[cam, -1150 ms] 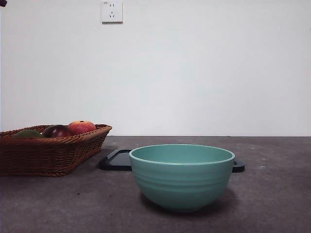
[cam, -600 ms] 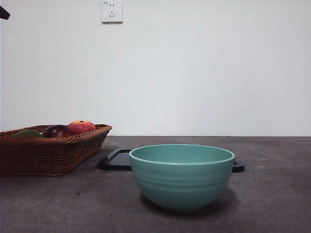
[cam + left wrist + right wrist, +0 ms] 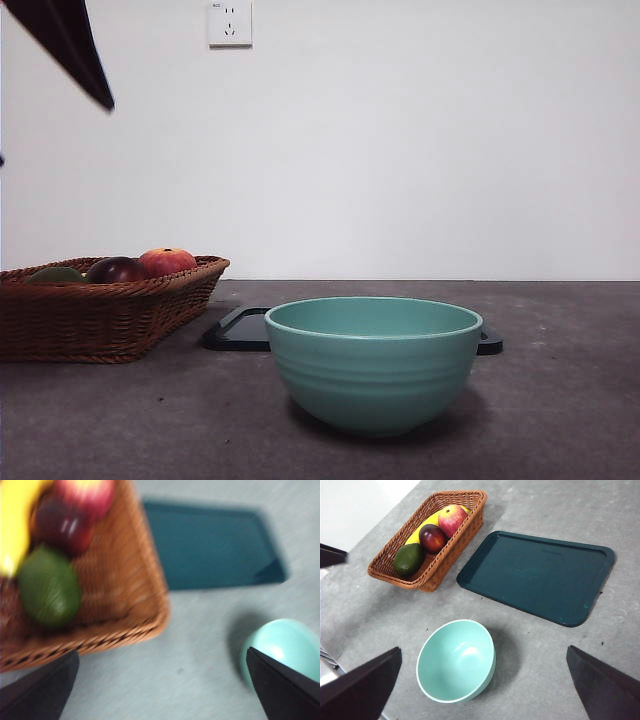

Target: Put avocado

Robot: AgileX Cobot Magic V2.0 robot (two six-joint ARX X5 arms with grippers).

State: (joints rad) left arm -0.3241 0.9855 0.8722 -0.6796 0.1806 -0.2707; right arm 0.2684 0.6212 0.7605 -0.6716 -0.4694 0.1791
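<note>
Jaws spread wide, our left gripper (image 3: 160,680) hovers above the woven brown wicker basket (image 3: 125,625) where the dull olive-green oval avocado (image 3: 49,586) lies; our right gripper (image 3: 482,680) waits high, likewise apart.

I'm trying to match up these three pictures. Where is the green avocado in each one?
Front view: avocado barely peeks over the wicker basket, far left.
Left wrist view: avocado, large and blurred, in the basket.
Right wrist view: avocado at the basket's end nearest the bowl.
Shared landmark: the basket.
</note>
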